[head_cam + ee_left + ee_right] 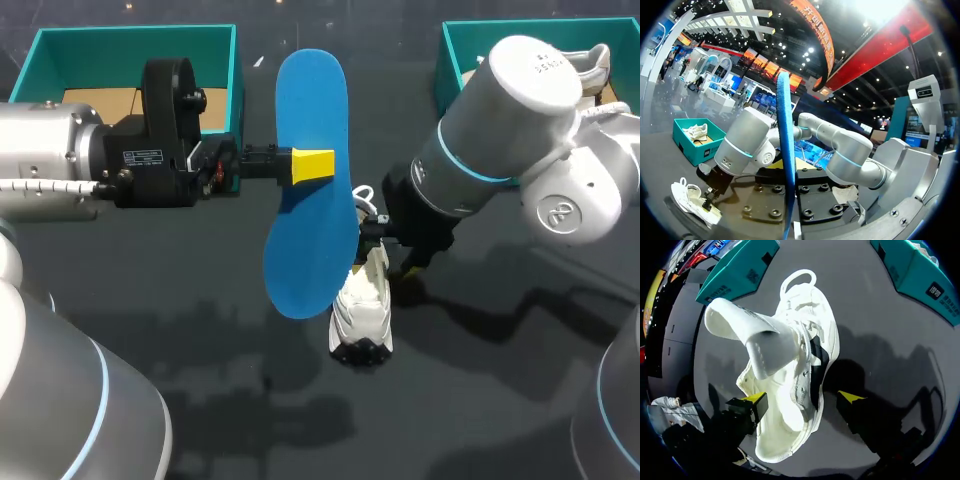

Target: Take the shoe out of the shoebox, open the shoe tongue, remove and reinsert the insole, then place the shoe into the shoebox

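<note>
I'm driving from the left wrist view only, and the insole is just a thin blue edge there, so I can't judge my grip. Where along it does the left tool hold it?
Observer: The left tool pinches the blue insole at its long side edge, about mid-length, clear of the table.
Operator: Is the shoe's tongue open?
Observer: Yes. The right wrist view shows the tongue of the white shoe lifted away from the opening.
Operator: Is the right tool gripping it?
Observer: No. The right tool is open, straddling the shoe, one fingertip clear of its side.
</note>
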Robot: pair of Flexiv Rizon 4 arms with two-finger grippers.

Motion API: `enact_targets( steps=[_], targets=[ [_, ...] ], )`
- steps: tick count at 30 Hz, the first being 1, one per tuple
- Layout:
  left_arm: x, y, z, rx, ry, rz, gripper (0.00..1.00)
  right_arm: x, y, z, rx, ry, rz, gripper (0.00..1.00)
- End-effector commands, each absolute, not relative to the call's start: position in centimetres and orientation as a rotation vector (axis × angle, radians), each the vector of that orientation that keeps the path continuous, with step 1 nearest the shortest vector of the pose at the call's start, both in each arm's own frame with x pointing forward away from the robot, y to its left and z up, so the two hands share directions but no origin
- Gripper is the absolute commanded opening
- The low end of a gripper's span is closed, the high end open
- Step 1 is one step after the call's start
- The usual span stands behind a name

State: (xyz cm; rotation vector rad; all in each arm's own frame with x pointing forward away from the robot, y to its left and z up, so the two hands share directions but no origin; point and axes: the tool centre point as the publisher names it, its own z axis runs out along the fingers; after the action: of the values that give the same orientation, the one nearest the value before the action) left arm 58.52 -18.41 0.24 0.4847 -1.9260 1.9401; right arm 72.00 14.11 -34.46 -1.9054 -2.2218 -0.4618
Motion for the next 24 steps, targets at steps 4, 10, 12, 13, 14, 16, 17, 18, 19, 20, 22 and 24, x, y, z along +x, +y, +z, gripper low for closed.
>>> enact_targets(
  steps=[4, 10, 12, 13, 14, 16, 17, 18, 19, 20, 22, 24],
  targets=[
    [58.2, -18.9, 0.4, 0.494, -1.927, 1.946, 0.00, 71.4, 13.2, -34.0, -1.905, -2.218, -0.482, 1.00],
    [58.2, -18.9, 0.4, 0.494, -1.927, 1.946, 0.00, 71.7, 12.7, -32.3, -1.807, -2.077, -0.770, 1.00],
    [58.2, -18.9, 0.4, 0.494, -1.927, 1.946, 0.00, 71.9, 12.2, -30.5, -1.790, -2.060, -0.816, 1.00],
    [58.2, -18.9, 0.4, 0.494, -1.927, 1.946, 0.00, 72.0, 12.0, -29.7, -1.774, -2.029, -0.828, 1.00],
    [58.2, -18.9, 0.4, 0.494, -1.927, 1.946, 0.00, 72.0, 11.8, -28.8, -1.761, -1.993, -0.886, 1.00],
    [58.2, -18.9, 0.4, 0.494, -1.927, 1.946, 0.00, 72.1, 11.6, -27.3, -1.692, -1.947, -0.933, 1.00],
    [58.3, -18.9, 0.7, 0.458, -1.932, 1.959, 0.00, 72.0, 11.7, -26.7, -1.670, -1.959, -0.958, 1.00],
    [58.5, -18.8, 0.9, 0.433, -1.958, 1.991, 0.00, 72.0, 11.7, -26.7, -1.670, -1.959, -0.958, 1.00],
    [58.7, -18.7, 1.2, 0.391, -1.998, 2.041, 0.00, 72.0, 11.7, -26.7, -1.670, -1.959, -0.958, 1.00],
    [59.0, -18.5, 1.4, 0.353, -2.017, 2.074, 0.00, 72.0, 11.7, -26.7, -1.670, -1.959, -0.958, 1.00],
    [59.7, -18.1, 2.1, 0.273, -2.047, 2.139, 0.00, 72.0, 11.7, -26.7, -1.670, -1.959, -0.958, 1.00],
    [60.6, -17.6, 2.7, 0.154, -2.115, 2.227, 0.00, 72.0, 11.7, -26.7, -1.670, -1.959, -0.958, 1.00]
  ],
)
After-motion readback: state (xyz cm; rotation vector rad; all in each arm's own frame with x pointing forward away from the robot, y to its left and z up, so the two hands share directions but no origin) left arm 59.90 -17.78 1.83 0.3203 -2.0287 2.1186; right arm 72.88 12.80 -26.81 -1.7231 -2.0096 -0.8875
